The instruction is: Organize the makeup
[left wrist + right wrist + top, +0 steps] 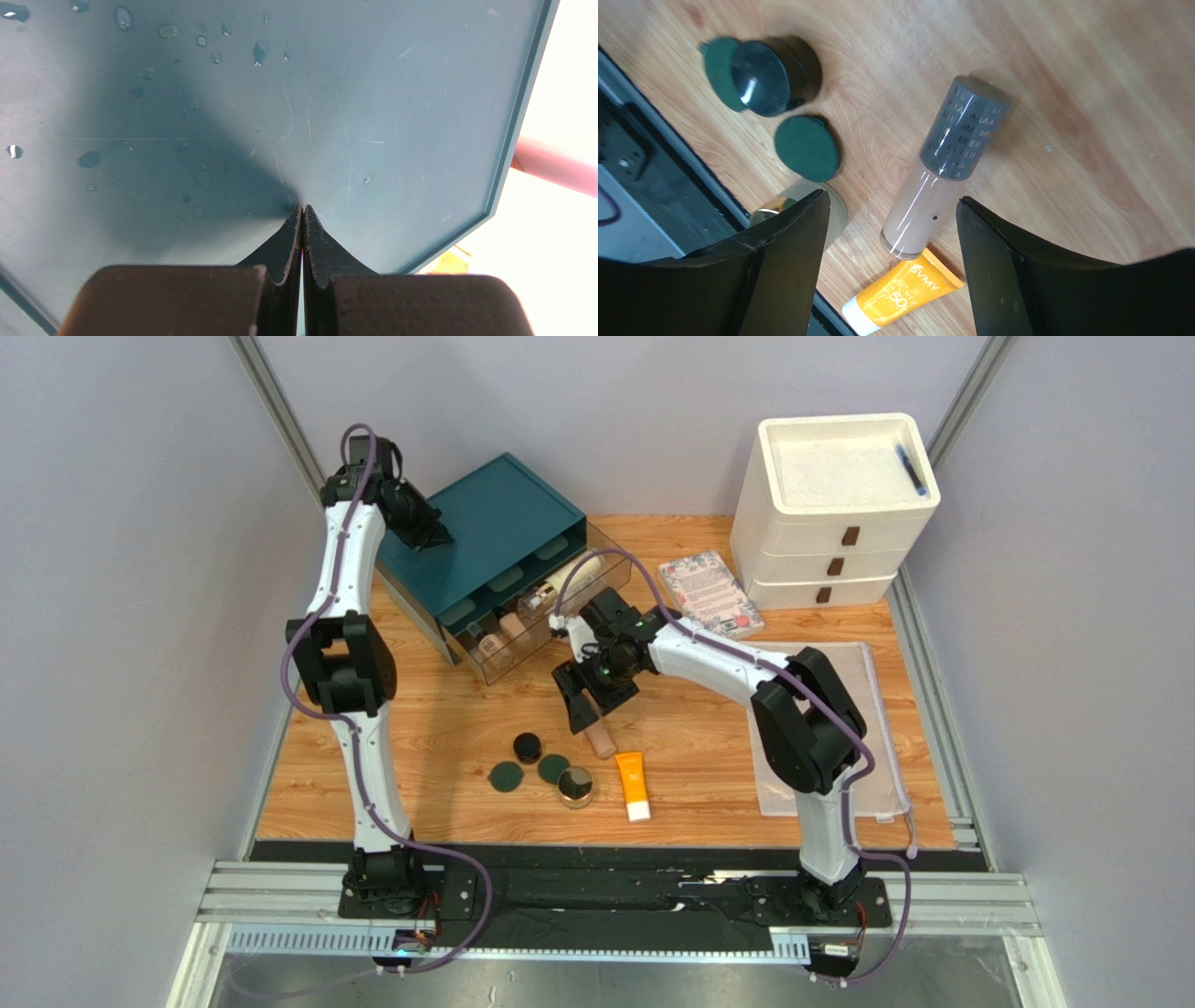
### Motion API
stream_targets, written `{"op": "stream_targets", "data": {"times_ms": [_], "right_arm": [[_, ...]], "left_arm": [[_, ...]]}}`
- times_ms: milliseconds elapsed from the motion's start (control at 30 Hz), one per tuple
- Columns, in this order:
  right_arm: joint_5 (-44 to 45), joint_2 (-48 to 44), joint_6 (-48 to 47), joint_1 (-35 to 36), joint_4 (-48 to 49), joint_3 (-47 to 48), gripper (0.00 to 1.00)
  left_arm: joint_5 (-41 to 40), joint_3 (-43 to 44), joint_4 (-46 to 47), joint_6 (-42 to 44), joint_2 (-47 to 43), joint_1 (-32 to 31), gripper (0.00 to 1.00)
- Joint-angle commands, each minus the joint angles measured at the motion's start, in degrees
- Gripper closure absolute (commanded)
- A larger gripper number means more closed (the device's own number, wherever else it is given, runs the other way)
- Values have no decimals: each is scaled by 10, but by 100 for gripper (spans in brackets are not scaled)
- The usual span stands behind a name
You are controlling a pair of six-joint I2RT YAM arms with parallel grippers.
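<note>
My right gripper (pixel 578 703) (pixel 892 203) hangs open over the wooden table, holding nothing. Below it, between the fingers in the right wrist view, a beige bottle with a grey cap (pixel 946 164) (pixel 603 739) lies flat. An orange white-capped tube (pixel 903 297) (pixel 634 787) lies just past the bottle's base. To the left are a black compact (pixel 770 75) (pixel 526 746), two dark green discs (pixel 807 147) (pixel 505 779) and a gold-rimmed jar (pixel 574 787). My left gripper (pixel 421 525) (pixel 302 208) is shut and empty, its tips against the top of the teal organizer (pixel 210 126).
The teal organizer (pixel 491 518) has a clear drawer (pixel 526 623) pulled out with several cosmetics inside. A white drawer unit (pixel 839 504) stands back right. A patterned booklet (pixel 711 591) lies beside it, and a mesh pouch (pixel 877 742) lies under the right arm.
</note>
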Motion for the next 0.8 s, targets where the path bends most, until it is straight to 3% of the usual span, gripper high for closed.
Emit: {"op": "stream_targets", "data": {"times_ms": [0,167,267,367,400,500,767], "right_arm": [[45,7,-27,8,11,-28,30],[101,15,-19,21,12,-53,33],[121,32,-9,22,3,-55,40],[132,42,-7,23,-10,-57,64],[137,42,-6,23,-13,-57,81],[156,34,-13,22,-31,-57,100],[212,-67,-28,22,-54,-77,100]], "left_arm": [[-9,-38,-115,33,58,-10,100],[-6,-41,-113,36,59,-10,100],[-6,-40,-112,37,59,-10,100],[-6,-41,-111,36,59,-9,100],[-5,-40,-109,36,59,-9,100],[-4,-40,-110,36,59,-10,100],[4,-40,-103,30,57,-9,100]]}}
